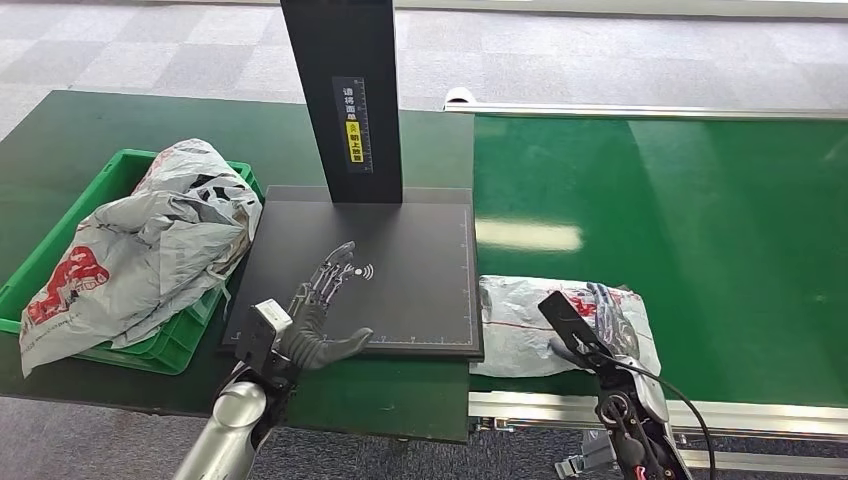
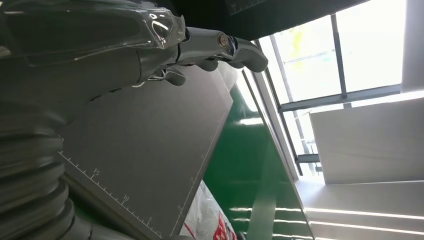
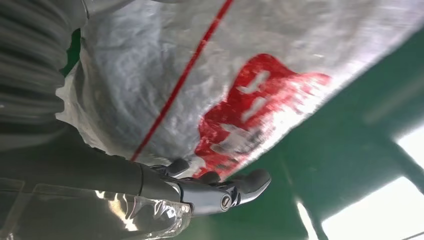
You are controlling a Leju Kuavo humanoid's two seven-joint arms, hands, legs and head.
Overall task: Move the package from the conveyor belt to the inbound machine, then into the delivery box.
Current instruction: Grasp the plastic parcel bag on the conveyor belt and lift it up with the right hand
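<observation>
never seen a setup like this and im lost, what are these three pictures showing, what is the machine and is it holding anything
This is a humanoid robot with two silver arms, each ending in a many-fingered hand. The wide picture is taken from its head, looking down. The other two come from cameras at its wrists, so they look tilted and very close.

In front of it, a black scanning plate with an upright post lies on a dark green table. To the right runs a bright green conveyor belt. On the belt's near edge lies a grey plastic package with red print. To the left, a green crate holds more grey bags.

The left hand is over the plate, fingers apart, holding nothing. The right hand is on the package; whether it grips it yet, I cannot tell.
</observation>
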